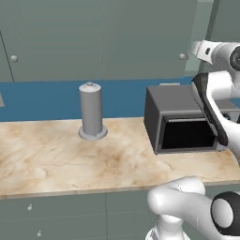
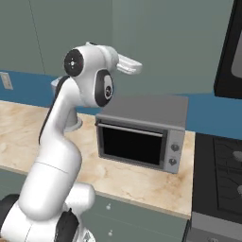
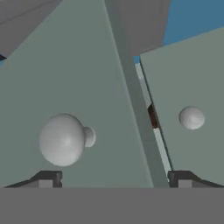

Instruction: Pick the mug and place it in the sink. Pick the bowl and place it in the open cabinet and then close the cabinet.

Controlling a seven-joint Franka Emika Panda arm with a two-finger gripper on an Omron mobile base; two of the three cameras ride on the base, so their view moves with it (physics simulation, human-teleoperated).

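My gripper [image 3: 114,179] is open, its two dark fingertips [image 3: 48,178] spread wide right in front of the grey-green cabinet [image 3: 87,78]. A large round pale knob [image 3: 61,139] on the near door sits just above the left fingertip. The neighbouring door carries a smaller-looking knob [image 3: 191,117]. Through the narrow gap between the two doors a sliver of dark brown [image 3: 152,116] shows, which may be the bowl; the rest of it is hidden. In the right base view my hand [image 2: 126,64] reaches up at the cabinet above the microwave. The mug and the sink are out of view.
A dark grey microwave [image 1: 180,123] stands on the marble counter [image 1: 56,159] under my raised arm. A grey cylinder on a round base [image 1: 91,111] stands to its left. A black stove [image 2: 220,179] borders the counter at the right.
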